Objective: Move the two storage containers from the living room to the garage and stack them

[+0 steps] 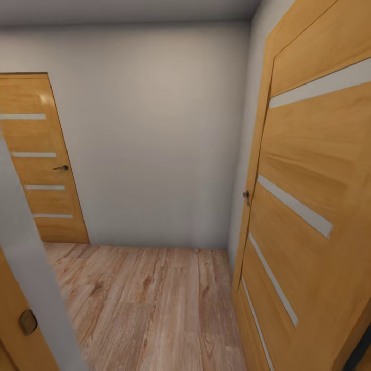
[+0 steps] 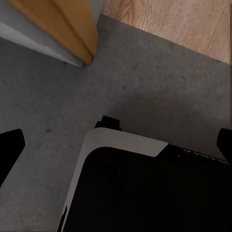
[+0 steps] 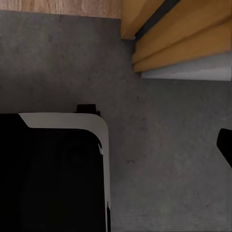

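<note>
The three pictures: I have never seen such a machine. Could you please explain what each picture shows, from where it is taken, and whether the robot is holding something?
This is a simulated wheeled robot with two arms. The large picture comes from its head camera: a small hallway with a wood-plank floor, a grey-white wall, a closed wooden door at the left and an open wooden door close at the right. The two small pictures come from cameras on the wrists, looking down on dark grey concrete floor and the robot's black-and-white base. Dark finger tips show at the edges, with nothing between them. No storage container is in view; the robot seems to be travelling.
</note>
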Motion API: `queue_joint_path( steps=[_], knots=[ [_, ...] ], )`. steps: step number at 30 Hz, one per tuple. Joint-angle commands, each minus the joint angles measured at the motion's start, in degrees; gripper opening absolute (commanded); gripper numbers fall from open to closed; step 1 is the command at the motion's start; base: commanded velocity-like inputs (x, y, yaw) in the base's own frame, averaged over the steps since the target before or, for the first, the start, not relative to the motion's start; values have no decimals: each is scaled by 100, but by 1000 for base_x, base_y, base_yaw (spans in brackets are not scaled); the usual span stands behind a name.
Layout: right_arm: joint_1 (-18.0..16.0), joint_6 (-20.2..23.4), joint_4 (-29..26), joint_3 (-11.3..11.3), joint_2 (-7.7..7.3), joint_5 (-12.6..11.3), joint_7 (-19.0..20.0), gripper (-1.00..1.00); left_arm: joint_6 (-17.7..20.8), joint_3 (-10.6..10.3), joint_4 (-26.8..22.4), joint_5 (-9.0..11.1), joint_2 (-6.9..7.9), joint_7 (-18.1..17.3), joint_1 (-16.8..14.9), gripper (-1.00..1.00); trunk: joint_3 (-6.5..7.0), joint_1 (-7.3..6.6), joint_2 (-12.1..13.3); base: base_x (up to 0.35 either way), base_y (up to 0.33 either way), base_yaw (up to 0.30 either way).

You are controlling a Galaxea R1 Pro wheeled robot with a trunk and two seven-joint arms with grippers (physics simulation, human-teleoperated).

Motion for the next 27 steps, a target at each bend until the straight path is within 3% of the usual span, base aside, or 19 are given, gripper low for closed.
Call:
queue_joint_path(
  steps=[1, 9, 27],
  knots=[
    [-9, -34, 18, 48, 1, -49, -6, 100, -16, -11, 2, 22, -1, 10, -4, 100, -8, 4, -5, 309, 0, 0],
    [-9, -34, 18, 49, 3, 100, -10, 100, -17, -4, 4, 27, -1, 10, -4, 100, -8, 4, -5, 321, 0, 0],
    [-9, -29, 18, 48, -16, 115, -15, 100, -46, -3, 2, 30, -1, 10, -4, 100, -8, 4, -5, 323, 0, 0]
  ],
)
